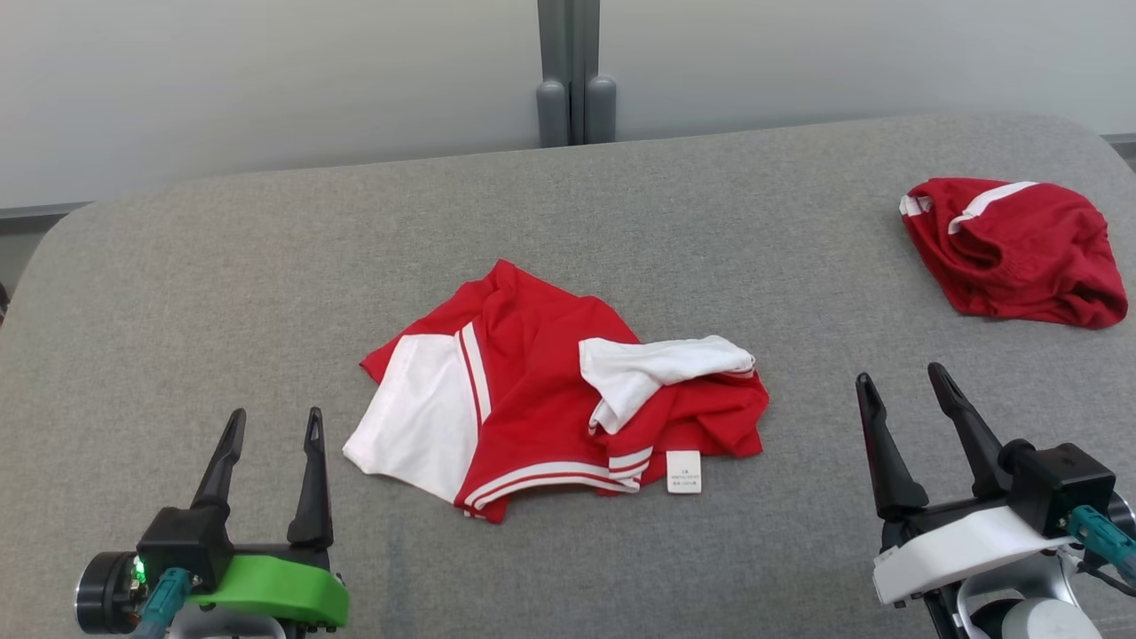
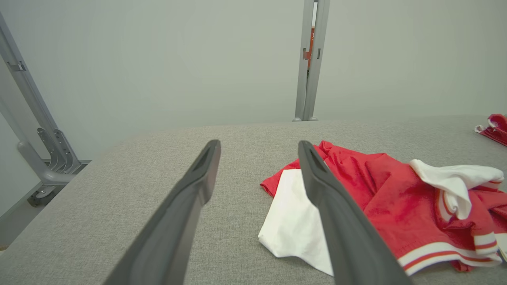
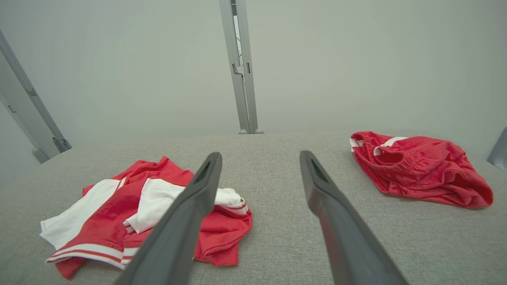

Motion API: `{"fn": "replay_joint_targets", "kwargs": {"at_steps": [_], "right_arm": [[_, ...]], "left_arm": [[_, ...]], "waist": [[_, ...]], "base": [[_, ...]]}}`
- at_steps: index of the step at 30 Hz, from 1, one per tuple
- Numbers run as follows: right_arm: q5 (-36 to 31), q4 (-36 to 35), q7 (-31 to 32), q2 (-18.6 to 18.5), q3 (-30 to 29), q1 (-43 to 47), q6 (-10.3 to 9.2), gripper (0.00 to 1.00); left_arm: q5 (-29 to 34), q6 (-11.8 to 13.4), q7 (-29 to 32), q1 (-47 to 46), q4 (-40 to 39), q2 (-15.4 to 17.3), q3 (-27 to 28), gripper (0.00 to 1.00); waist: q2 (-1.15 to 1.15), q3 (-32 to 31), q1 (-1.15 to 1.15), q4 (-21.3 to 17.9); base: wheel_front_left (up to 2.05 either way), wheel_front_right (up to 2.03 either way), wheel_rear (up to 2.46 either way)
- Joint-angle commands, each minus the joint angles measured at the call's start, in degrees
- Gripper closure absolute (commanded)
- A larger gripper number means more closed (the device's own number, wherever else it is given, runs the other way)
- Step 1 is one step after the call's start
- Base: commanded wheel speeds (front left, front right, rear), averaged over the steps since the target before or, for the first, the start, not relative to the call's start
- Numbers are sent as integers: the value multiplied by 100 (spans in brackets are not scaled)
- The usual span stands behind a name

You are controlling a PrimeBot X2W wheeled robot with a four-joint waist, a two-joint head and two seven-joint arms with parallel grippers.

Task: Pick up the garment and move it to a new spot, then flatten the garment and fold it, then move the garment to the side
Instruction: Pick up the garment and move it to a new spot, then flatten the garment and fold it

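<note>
Starting step one: nothing is held yet. On the grey bench [image 1: 568,204] the red-and-white garment [image 1: 532,390] lies crumpled between the left jaws and right jaws, both spread wide and empty. Next, I think, one pair must reach in and pinch an edge. The right wrist view shows red shorts [image 3: 420,170] whole beyond its jaws (the left catches a corner); the head view shows the little label [image 1: 683,470].

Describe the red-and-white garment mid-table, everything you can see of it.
The garment is a red top of thin, soft-looking cloth with a white panel on its left, red-and-white striped trim and a small white label at the near edge. It lies crumpled, a white sleeve-like part folded over its right half, on the grey fabric surface; nothing else touches it.
</note>
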Motion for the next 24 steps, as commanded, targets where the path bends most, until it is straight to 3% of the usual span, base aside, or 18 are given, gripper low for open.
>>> {"fn": "replay_joint_targets", "kwargs": {"at_steps": [1, 18, 24], "right_arm": [[7, -21, 15, -1, 8, -8, -7, 0], [54, -18, -45, 8, 9, -112, -7, 0], [20, -129, -51, 12, -41, -273, -7, 0]], "left_arm": [[-76, 35, -16, 67, 12, 37, 14, 0], [-3, 69, -16, -144, -91, 63, -42, 0], [207, -152, 156, -729, -235, -119, -467, 0]], "waist": [[0, 0, 0, 0], [0, 168, 0, 11], [0, 574, 0, 10]], "base": [[0, 0, 0], [0, 0, 0], [0, 0, 0]]}}
